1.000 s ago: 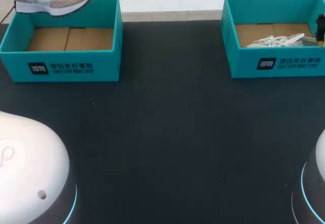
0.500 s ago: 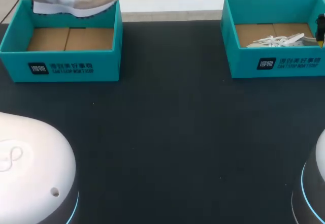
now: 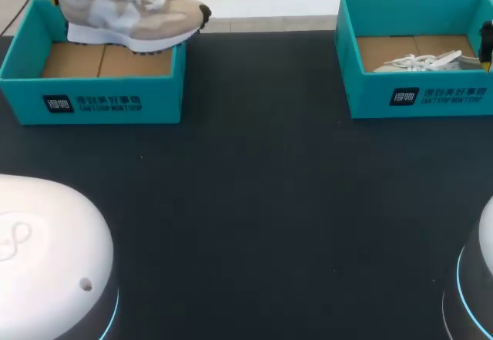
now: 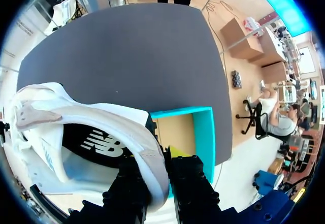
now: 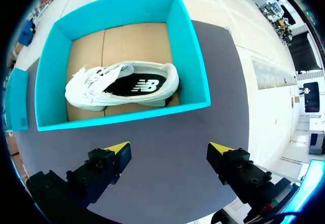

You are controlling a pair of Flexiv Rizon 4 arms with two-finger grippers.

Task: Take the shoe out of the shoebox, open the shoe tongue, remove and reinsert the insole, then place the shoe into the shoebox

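1. A broad bare stretch of dark grey table mat [image 3: 262,186] is left between the two boxes, and open passage is given there.
2. Left teal cardboard shoebox [image 3: 100,101]: the top opening is partly covered by a beige-and-grey sneaker [image 3: 131,20], clamped at the heel by the left gripper [image 4: 165,158]. The toe is stuck out past the right wall. Brown floor is exposed toward the front wall.
3. Right teal cardboard shoebox [image 3: 420,97]: the floor by the front wall is taken up by a white laced sneaker [image 5: 122,87]. Bare cardboard is left behind it.
4. Right gripper [image 5: 170,150] is held over the mat, fingers spread, with that wall between it and the white sneaker.
5. Near corners are narrowed by white rounded arm bases [image 3: 46,255].
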